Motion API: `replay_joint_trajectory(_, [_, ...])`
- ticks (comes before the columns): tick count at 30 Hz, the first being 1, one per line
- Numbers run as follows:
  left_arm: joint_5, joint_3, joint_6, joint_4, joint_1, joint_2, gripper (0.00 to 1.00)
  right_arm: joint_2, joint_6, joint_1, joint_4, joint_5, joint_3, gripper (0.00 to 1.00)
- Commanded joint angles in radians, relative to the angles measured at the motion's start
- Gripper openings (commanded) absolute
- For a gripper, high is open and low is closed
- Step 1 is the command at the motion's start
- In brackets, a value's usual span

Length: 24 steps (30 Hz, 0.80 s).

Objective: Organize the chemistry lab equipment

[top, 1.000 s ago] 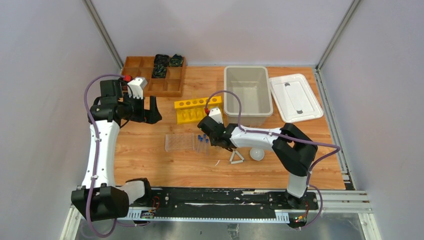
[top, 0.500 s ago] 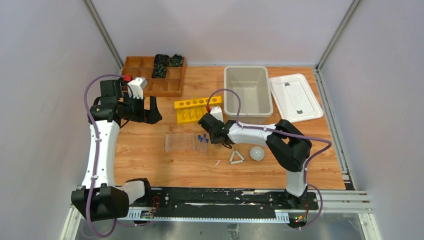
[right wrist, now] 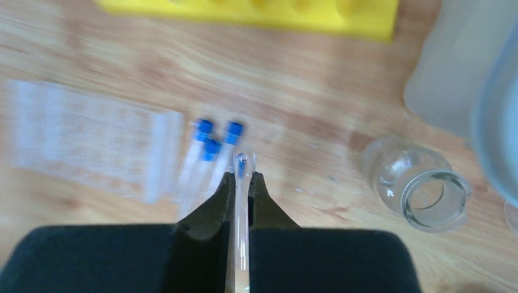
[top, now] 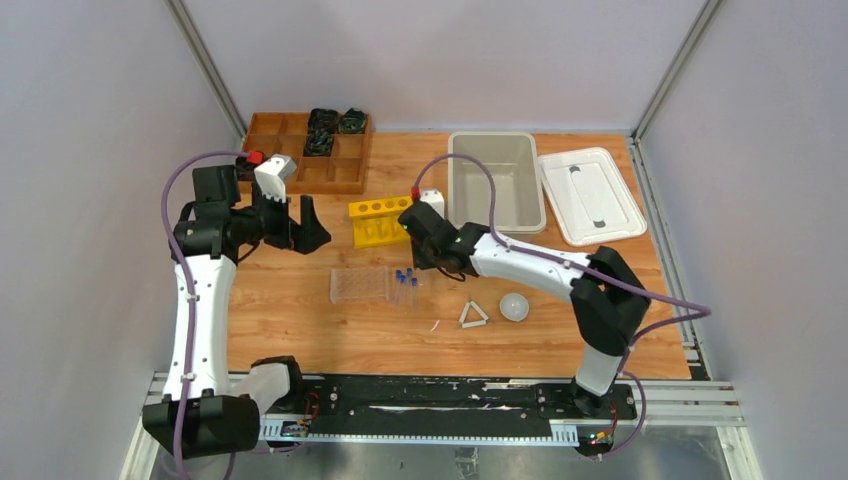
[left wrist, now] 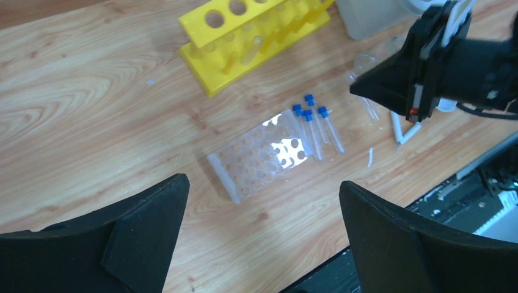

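Right wrist view: the right gripper (right wrist: 242, 174) has its fingers pinched almost together on 1 clear tube (right wrist: 242, 201). The tube lies lengthwise between them, with its clear end just past the tips. At least 3 loose tubes (right wrist: 212, 148) lie on the wood just left of the held one, beside the right edge of the clear tube rack (right wrist: 85, 146) at left of frame.

The step in hand is probably to seat this tube in the yellow rack.
1. Keep the pinch as it is; the tube is thin and smooth and may slide along the fingers.
2. Note that the clear end leads. You will likely have to tip the wrist so that the closed end enters a hole.
3. Keep clear of the loose tubes; they will roll if brushed.

Edges and room:
- The yellow rack (right wrist: 262, 12) runs along the top of the frame.
- A glass beaker (right wrist: 421, 183) stands at right, with the bin (right wrist: 458, 67) beyond it.
- In the top external view, bare table (top: 330, 335) lies below the rack. The triangle frame (top: 473, 316) and round dish (top: 514, 306) sit lower right, apart from your path.
- The left gripper (left wrist: 262, 186) is spread wide and holds nothing. It hangs at centre left, well apart from the rack.
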Motion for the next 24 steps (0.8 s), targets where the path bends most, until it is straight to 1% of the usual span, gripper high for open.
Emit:
replay_joint_trajectory(1, [0.157, -0.034, 0.038, -0.010, 0.009, -0.050, 1.00, -0.139, 0.013, 0.040, 0.064, -0.045, 0.113, 0.00])
replay_joint_trajectory(3, [0.213, -0.038, 0.038, -0.010, 0.009, -0.062, 1.00, -0.174, 0.024, 0.066, 0.150, -0.030, 0.118, 0.00])
replay_joint_trajectory(6, [0.305, -0.037, 0.041, -0.010, 0.009, -0.080, 0.99, -0.210, 0.041, 0.113, 0.338, 0.034, 0.089, 0.00])
replay_joint_trajectory(8, [0.355, -0.030, 0.030, -0.010, 0.009, -0.086, 0.98, -0.218, 0.029, 0.159, 0.468, 0.080, 0.074, 0.00])
replay_joint_trajectory(10, [0.395, -0.027, 0.019, -0.010, 0.009, -0.089, 0.96, -0.205, 0.025, 0.188, 0.542, 0.091, 0.095, 0.00])
replay_joint_trajectory(14, [0.448, -0.033, 0.006, -0.009, 0.009, -0.094, 0.90, -0.170, 0.031, 0.233, 0.608, 0.089, 0.154, 0.00])
replay_joint_trajectory(19, [0.533, -0.043, -0.005, -0.009, 0.009, -0.110, 0.82, -0.163, 0.024, 0.259, 0.678, 0.097, 0.162, 0.00])
replay_joint_trajectory(24, [0.531, -0.049, -0.007, -0.009, 0.009, -0.100, 0.69, -0.163, 0.016, 0.265, 0.713, 0.110, 0.150, 0.00])
